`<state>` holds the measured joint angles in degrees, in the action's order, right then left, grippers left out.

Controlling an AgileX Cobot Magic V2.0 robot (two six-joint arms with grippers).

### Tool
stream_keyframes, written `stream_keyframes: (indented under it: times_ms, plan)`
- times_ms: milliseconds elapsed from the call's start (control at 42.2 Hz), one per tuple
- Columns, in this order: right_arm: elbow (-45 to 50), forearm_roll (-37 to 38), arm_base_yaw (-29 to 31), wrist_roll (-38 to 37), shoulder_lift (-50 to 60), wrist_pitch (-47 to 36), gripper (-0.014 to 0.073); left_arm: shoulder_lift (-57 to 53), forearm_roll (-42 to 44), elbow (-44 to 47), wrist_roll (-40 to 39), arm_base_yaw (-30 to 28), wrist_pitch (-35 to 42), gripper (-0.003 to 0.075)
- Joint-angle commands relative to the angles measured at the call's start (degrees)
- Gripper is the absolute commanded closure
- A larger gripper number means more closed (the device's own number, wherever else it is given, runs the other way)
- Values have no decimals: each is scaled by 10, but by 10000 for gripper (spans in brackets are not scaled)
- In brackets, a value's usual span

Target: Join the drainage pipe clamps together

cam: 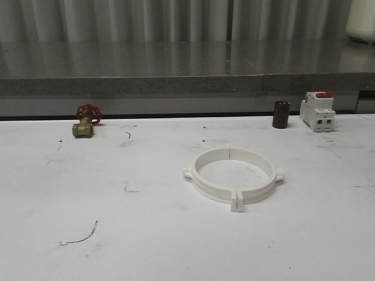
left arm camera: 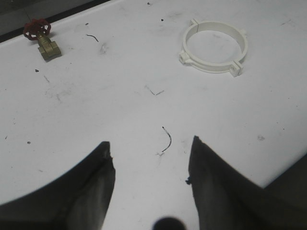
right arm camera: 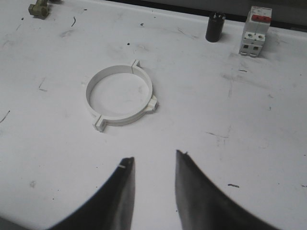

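Both claws, left gripper [left arm camera: 151,179] & right gripper [right arm camera: 154,187], stand part open w/ nothing held, well back from the drainage pipe clamps [cam: 233,175], which lie ahead mid-table, right arm looking nearer, two white half-rings already meeting as one flat ring, tabs paired front/back.

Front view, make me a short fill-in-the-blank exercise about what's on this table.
1. The two white plastic half-ring clamps lie together forming one closed ____.
2. The brass valve has a ____ handwheel.
3. The white boxy breaker stands beside a small dark ____.
4. Both grippers' jaws stand ____.

Missing words: ring; red; cylinder; open
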<state>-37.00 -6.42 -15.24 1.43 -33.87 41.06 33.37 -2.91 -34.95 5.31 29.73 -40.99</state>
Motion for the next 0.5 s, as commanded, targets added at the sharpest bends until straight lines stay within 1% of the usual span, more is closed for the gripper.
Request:
stream_keyframes:
  times_ms: [0, 71, 118, 213, 261, 474]
  plan:
    - [-13, -5, 3, 6, 2, -40, 473, 1, -4, -16, -2, -1, 38, 411]
    - [-13, -5, 3, 6, 2, -40, 561, 1, -4, -16, -2, -1, 37, 487]
    - [-13, -5, 3, 6, 2, -40, 620, 1, -4, -16, -2, -1, 36, 567]
    - [-13, -4, 3, 6, 2, -39, 717, 1, -4, -16, -2, -1, 35, 692]
    - [-13, -4, 3, 6, 2, -38, 706, 1, -4, -16, -2, -1, 35, 742]
    - [-13, -4, 3, 6, 2, -38, 710, 1, -4, -16, -2, -1, 35, 741]
